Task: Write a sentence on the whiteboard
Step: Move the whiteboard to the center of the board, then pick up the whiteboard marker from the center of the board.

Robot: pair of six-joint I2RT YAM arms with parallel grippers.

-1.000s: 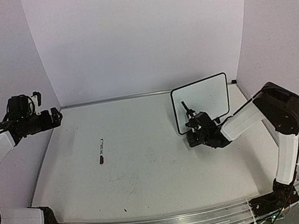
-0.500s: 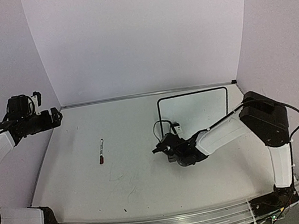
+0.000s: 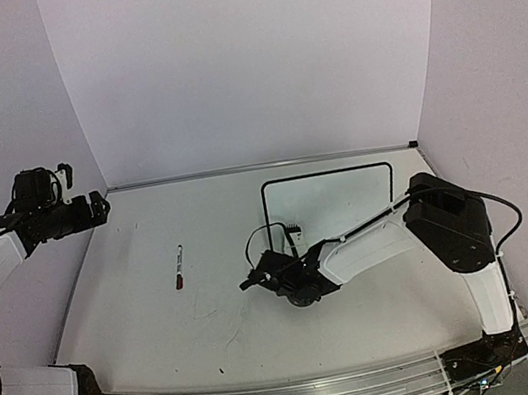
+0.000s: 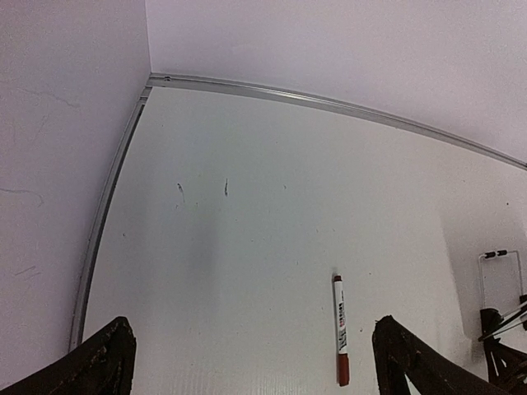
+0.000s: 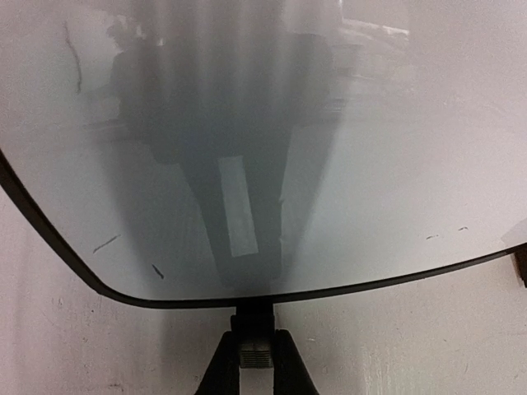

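Observation:
The whiteboard (image 3: 336, 201) lies flat on the table right of centre, white with a thin black border. In the right wrist view its glossy face (image 5: 370, 164) reflects the arm and carries only a few short dark strokes; no sentence shows on it. My right gripper (image 3: 294, 241) is at the board's near left edge. Its two fingers are shut on the sides of a small black foot (image 5: 254, 317), and the gripper (image 5: 254, 362) is seen from behind. My left gripper (image 3: 98, 207) hangs wide open and empty at the far left, its gap (image 4: 251, 346) above bare table.
A red-capped white marker (image 3: 178, 267) lies loose on the table left of centre, below my left gripper (image 4: 340, 341). A white backdrop rises behind the table, with a metal rail (image 3: 239, 169) along its foot. Purple walls close in on both sides.
The whiteboard was askew and tilted at the back right; it now lies flat and further left. My right arm swung left and down with it. The left arm and marker stayed put.

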